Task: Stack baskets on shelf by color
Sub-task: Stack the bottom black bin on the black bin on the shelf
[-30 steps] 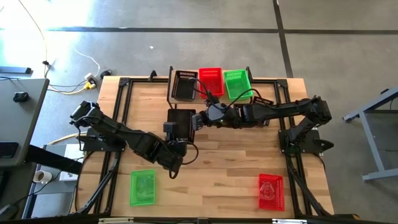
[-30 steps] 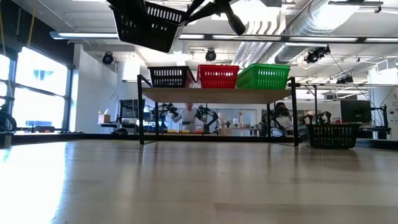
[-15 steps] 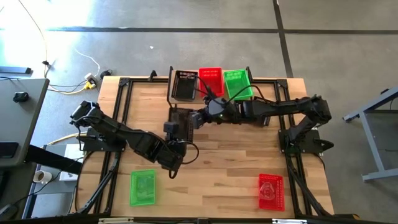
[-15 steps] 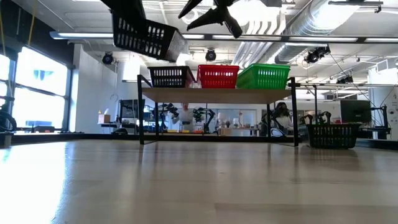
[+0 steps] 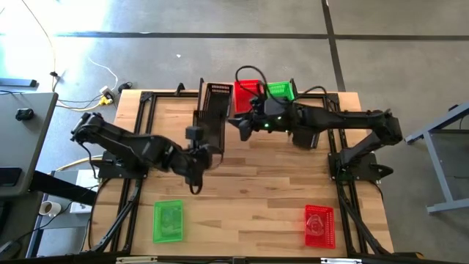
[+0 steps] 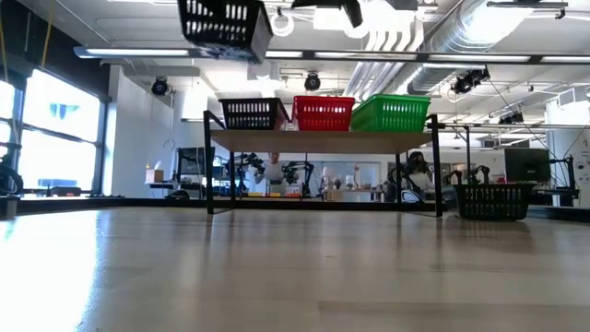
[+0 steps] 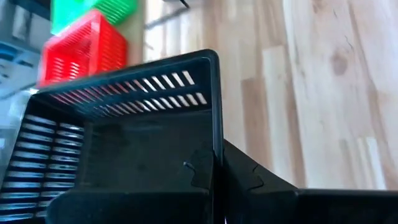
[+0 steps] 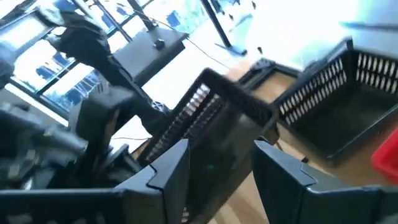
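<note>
The left gripper (image 5: 199,149) pinches the rim of a black basket (image 5: 210,126) held in the air just short of the shelf (image 6: 323,141), long axis toward the shelved black basket (image 5: 218,94); the right gripper (image 5: 236,123), jaws spread, is just beside it

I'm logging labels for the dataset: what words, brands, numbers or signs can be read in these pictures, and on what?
None can be read.
The baskets, such as the black basket held up by the left end effector, show only plain lattice.
The shelf bears no lettering.
Anything in the room behind is too small to read.
</note>
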